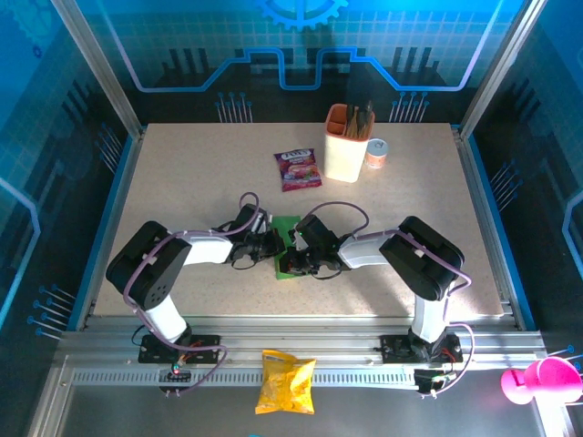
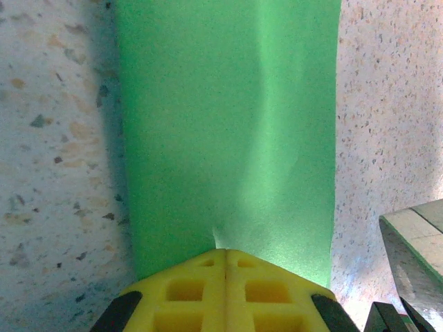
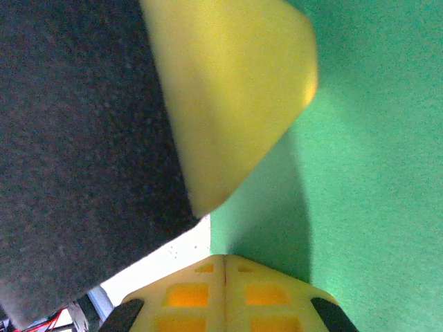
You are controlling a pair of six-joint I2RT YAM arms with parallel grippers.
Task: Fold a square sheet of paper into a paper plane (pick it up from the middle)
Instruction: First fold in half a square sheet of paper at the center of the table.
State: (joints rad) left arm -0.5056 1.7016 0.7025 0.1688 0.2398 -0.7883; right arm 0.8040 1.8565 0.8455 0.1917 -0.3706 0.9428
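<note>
**Both tools shut, tip to tip on the green strip at frame centre**

- Left wrist: left tool has its jaws fully together at the bottom edge. The square sheet of paper lies as a narrow strip, starting right at the tip and running straight to the top of frame, so its long axis is in line with the tool. Can't tell whether the edge is pinched or only pressed down.
- Right wrist: right tool is also closed. The paper lies ahead and to the right. The yellow finger at upper centre is most likely the left tool's, and it sits over the paper.
- Top view: left tool and right tool meet mid-surface. Green shows above and below them, so the strip looks to run bottom-to-top, across the line between the tools.
- Judgement: neither arm is nearer; both are on the paper.
</note>
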